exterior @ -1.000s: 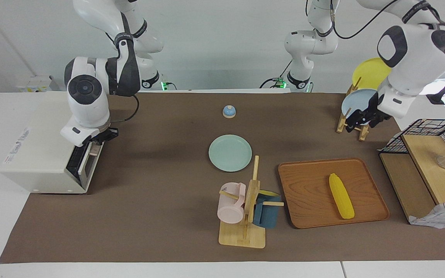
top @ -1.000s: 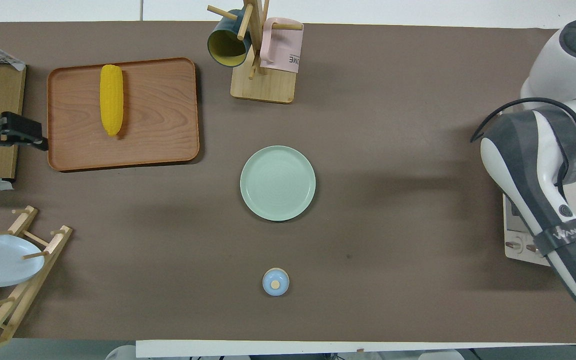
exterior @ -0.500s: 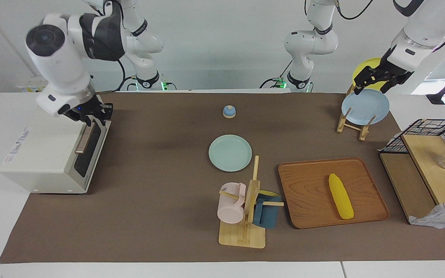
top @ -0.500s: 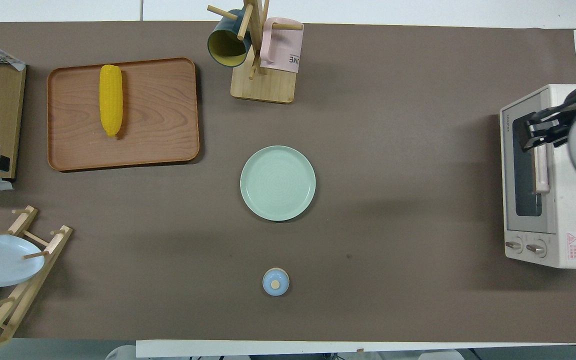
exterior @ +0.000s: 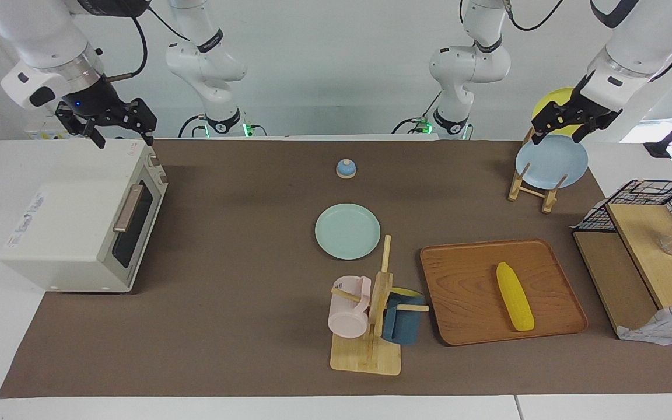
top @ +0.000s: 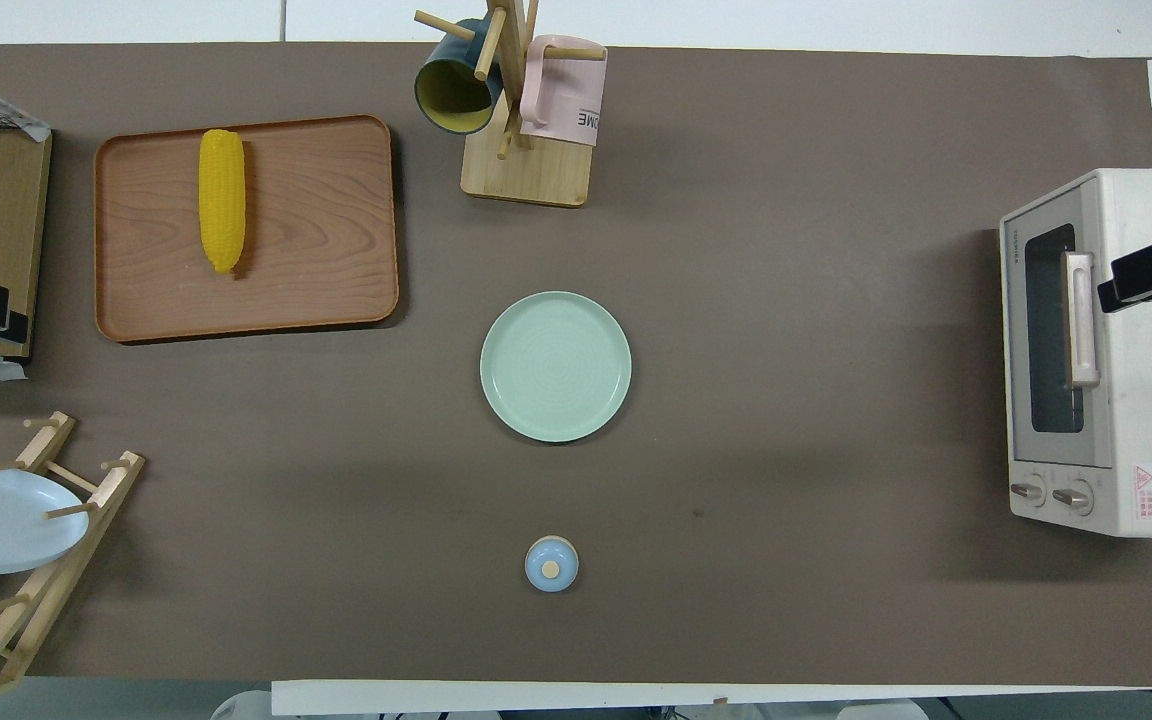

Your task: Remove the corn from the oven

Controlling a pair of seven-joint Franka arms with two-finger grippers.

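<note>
Your oven (exterior: 79, 227) sat shut at the right arm's end. Your corn (exterior: 515, 296) lay on the wooden tray (exterior: 464, 291). Your right gripper (exterior: 117, 125) hung open and empty above the oven; your left gripper (exterior: 563, 123) hung open and empty over the plate rack (exterior: 531, 186).

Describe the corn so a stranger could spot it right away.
Find the wooden tray toward the left arm's end of the table, beside the mug tree. The corn lies flat on it, alone. It is a smooth, bright yellow cob, long and tapered, unlike the round yellow plate in the dish rack.
</note>
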